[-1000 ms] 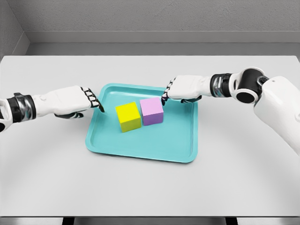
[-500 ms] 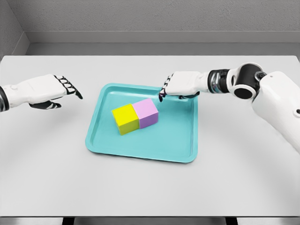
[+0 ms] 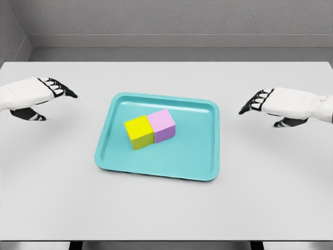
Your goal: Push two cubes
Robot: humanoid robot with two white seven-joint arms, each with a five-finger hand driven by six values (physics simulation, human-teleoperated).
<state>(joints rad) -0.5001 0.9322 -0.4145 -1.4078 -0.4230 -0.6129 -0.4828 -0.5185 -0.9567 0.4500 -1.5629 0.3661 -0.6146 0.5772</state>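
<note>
A yellow cube [image 3: 138, 132] and a pink cube [image 3: 162, 125] sit side by side, touching, near the middle of a teal tray [image 3: 197, 161]. My left hand [image 3: 62, 91] hovers over the table well left of the tray, fingers stretched out flat and holding nothing. My right hand [image 3: 252, 104] is off to the right of the tray, also flat with extended fingers, empty. Neither hand touches a cube or the tray.
The tray lies on a white table [image 3: 166, 213] whose front edge runs along the bottom of the view. A grey wall stands behind the table's far edge.
The right hand has pulled back from the pink cube to the right of the tray. The left hand has drawn further left. The cubes, pushed together earlier, have stayed put since half a second ago.
</note>
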